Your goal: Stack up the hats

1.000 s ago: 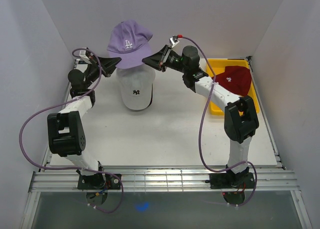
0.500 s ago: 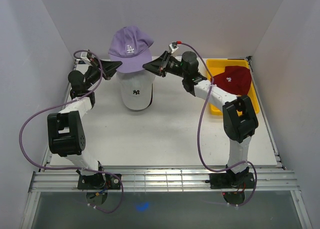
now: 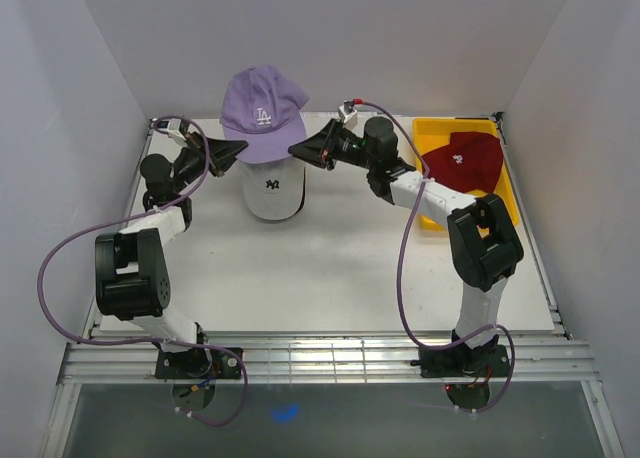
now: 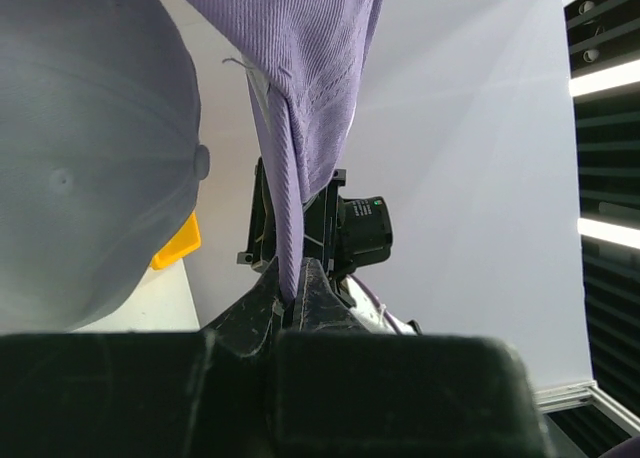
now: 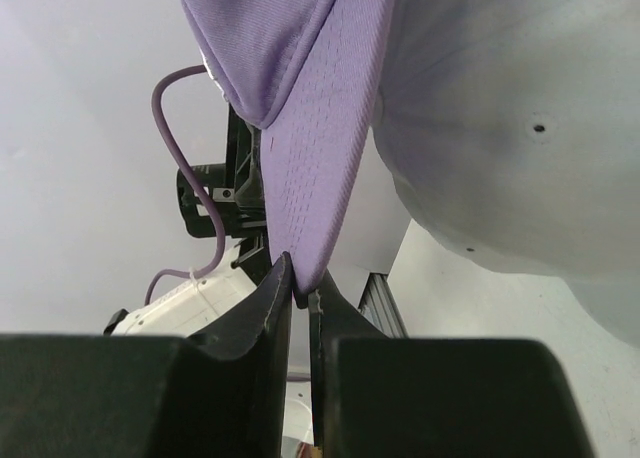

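A lavender hat point(image 3: 262, 104) with a white logo hangs in the air between both arms, over a white hat point(image 3: 273, 188) with a dark logo that sits on the table. My left gripper point(image 3: 240, 146) is shut on the lavender hat's left rim, seen as purple fabric point(image 4: 300, 128) pinched between the jaws. My right gripper point(image 3: 294, 149) is shut on the brim's right edge point(image 5: 320, 188). The white hat's crown point(image 5: 500, 128) shows just below it. A dark red hat point(image 3: 465, 159) lies in the yellow tray point(image 3: 441, 130) at the right.
The yellow tray stands at the back right by the right wall. White walls close in the table on the left, back and right. Purple cables loop off both arms. An aluminium rail point(image 3: 330, 358) runs along the near edge.
Both grippers have carried the lavender hat down and toward the near side, closer over the white hat. Both grips are unchanged.
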You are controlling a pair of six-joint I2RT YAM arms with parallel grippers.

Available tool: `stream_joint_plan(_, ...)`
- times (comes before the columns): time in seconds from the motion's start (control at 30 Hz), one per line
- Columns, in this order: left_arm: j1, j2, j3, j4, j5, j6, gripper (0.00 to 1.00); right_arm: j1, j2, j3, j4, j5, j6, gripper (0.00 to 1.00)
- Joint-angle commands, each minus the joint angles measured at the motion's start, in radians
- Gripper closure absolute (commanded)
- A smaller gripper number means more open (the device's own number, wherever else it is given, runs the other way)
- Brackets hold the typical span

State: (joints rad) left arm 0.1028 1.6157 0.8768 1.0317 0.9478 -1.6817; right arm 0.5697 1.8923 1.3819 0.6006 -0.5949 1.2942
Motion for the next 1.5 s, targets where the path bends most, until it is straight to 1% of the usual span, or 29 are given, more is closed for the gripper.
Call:
stream_joint_plan(0.0, -0.034, -0.097, -0.03, 0.054, 0.106, 0.019, 1.0, 0.058, -0.021, -0.05, -0.019, -0.085, -0.09, 0.92)
stream_joint_plan(0.23, -0.034, -0.108, -0.108, 0.056, 0.126, 0.05, 1.0, 0.062, -0.048, -0.121, -0.009, -0.072, -0.108, 0.92)
stream_joint_plan(0.47, -0.034, -0.091, -0.15, 0.08, 0.144, 0.059, 1.0, 0.068, -0.102, -0.201, -0.024, -0.025, -0.162, 0.92)
stream_joint_plan(0.67, -0.034, -0.073, -0.177, 0.094, 0.157, 0.069, 1.0, 0.068, -0.107, -0.245, -0.022, -0.011, -0.188, 0.92)
stream_joint_plan(1.0, -0.034, -0.068, -0.216, 0.03, 0.163, 0.132, 1.0, 0.068, -0.087, -0.319, 0.024, -0.011, -0.185, 0.92)
stream_joint_plan(1.1, -0.034, -0.063, -0.234, 0.025, 0.158, 0.137, 1.0, 0.068, -0.075, -0.334, 0.041, -0.011, -0.179, 0.92)
stream_joint_plan(1.33, -0.032, -0.065, -0.277, -0.056, 0.143, 0.194, 1.0, 0.068, -0.045, -0.362, 0.062, -0.009, -0.174, 0.92)
stream_joint_plan(1.47, -0.032, -0.059, -0.305, -0.068, 0.131, 0.211, 1.0, 0.065, -0.027, -0.379, 0.073, -0.003, -0.174, 0.92)
